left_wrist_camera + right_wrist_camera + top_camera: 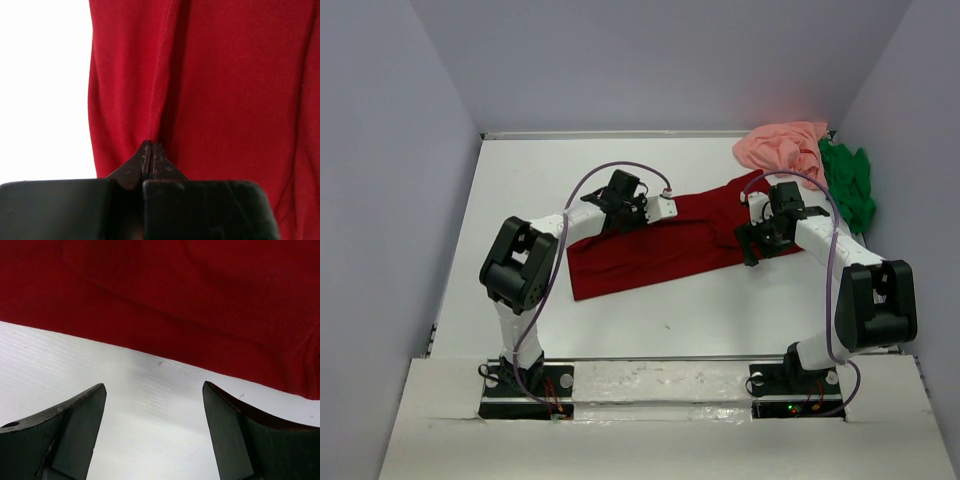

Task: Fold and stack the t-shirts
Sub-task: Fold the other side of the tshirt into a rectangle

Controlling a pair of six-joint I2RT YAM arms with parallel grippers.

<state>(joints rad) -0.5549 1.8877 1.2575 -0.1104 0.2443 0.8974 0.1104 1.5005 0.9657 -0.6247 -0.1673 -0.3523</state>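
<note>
The dark red t-shirt (660, 248) lies spread out in the middle of the table. My left gripper (618, 222) is at its upper left part. In the left wrist view that gripper (148, 145) is shut, pinching a raised crease of the dark red t-shirt (225, 90). My right gripper (752, 250) hovers at the shirt's right end. It stands open (154, 390) over bare table, just off the edge of the red cloth (200, 300). The salmon pink t-shirt (783, 146) and the bright green t-shirt (848, 182) lie crumpled at the back right.
White table (520, 180) is enclosed by grey walls on three sides. The two crumpled shirts crowd the back right corner, against the right wall. Both arm bases sit at the near edge.
</note>
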